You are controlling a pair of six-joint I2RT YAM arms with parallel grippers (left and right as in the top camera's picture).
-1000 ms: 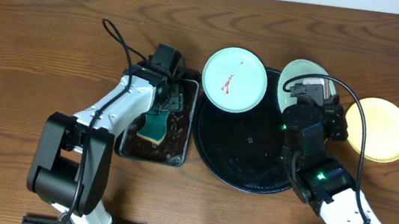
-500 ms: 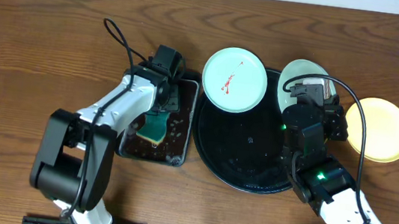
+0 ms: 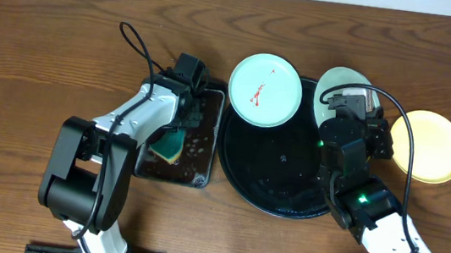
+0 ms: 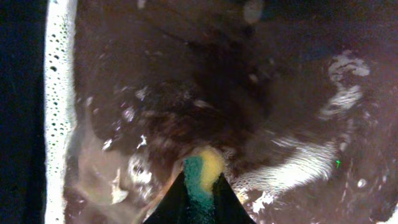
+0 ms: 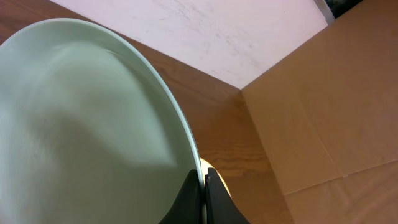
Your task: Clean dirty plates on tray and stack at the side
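Three plates lie about the tray (image 3: 274,183): a red-smeared plate (image 3: 265,90) on its upper-left rim, a pale plate (image 5: 81,124) pinched by its edge in the right gripper (image 5: 203,196) over its upper-right rim, and a yellow plate (image 3: 436,148) on the table (image 3: 46,55) to its right. Left of the tray, the left gripper (image 4: 199,202) pinches a green sponge (image 3: 171,145) in a soapy small tray (image 3: 202,171). I judge it best to lift the sponge slowly and let it drip before wiping.

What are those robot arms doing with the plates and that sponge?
The left gripper holds a green sponge in the small soapy tray. The right gripper grips a pale plate by its rim. A red-smeared plate rests on the edge of the big black tray, and a yellow plate lies on the table nearby.
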